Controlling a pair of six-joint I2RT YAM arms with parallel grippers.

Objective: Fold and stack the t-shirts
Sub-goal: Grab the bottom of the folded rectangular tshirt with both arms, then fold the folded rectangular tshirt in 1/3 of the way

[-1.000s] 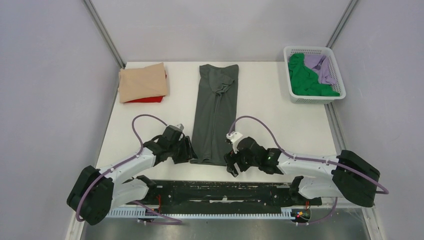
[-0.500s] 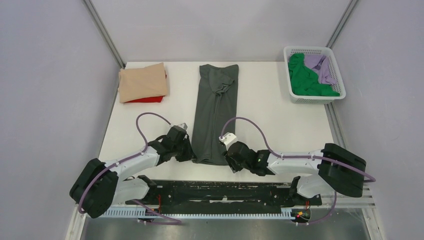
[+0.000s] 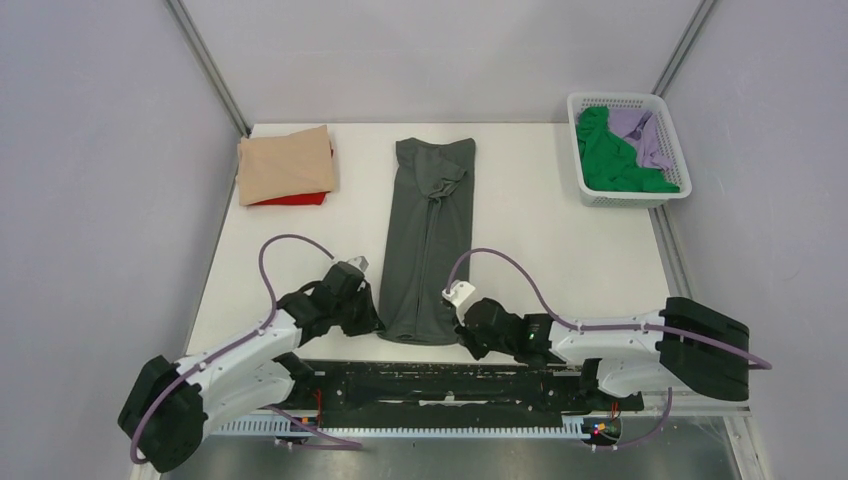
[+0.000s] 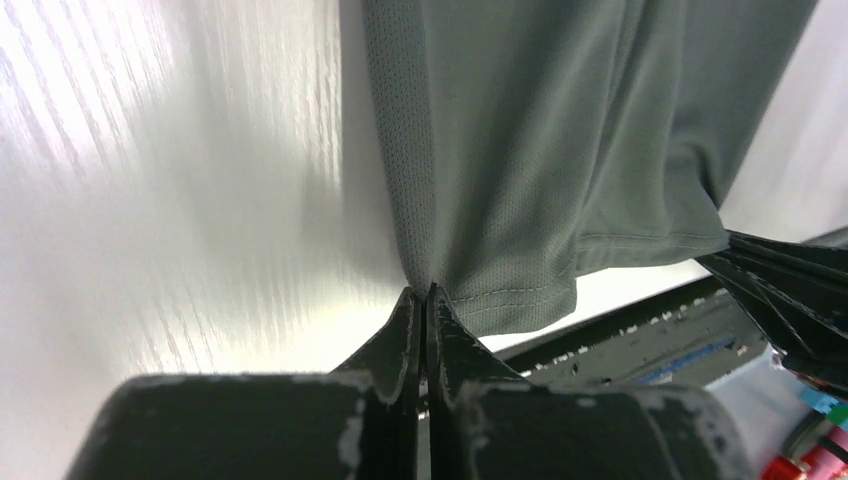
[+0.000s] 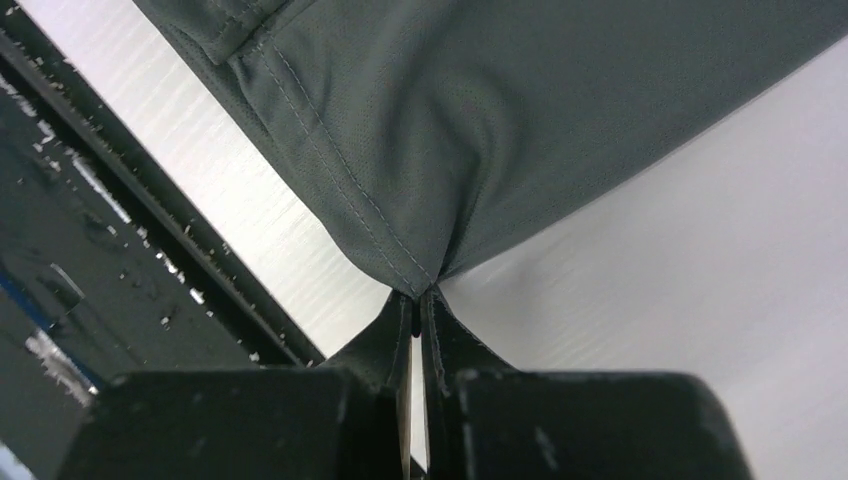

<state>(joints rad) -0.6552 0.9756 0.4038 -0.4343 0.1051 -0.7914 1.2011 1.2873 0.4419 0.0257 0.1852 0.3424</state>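
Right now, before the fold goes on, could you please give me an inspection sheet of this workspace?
Surface: white table, no spill seen.
Job's things: soft dark grey t-shirt lies lengthwise mid-table; folded tan t-shirt lies on red t-shirt, far left; crumpled green t-shirt and lilac t-shirt sit in the white plastic lattice basket, far right.
Clutter: nothing seen.
Grippers: left gripper and right gripper are each shut on a near hem corner of the grey shirt.
Cables: purple cables loop above both arms.
Surroundings: grey walls, metal frame posts.
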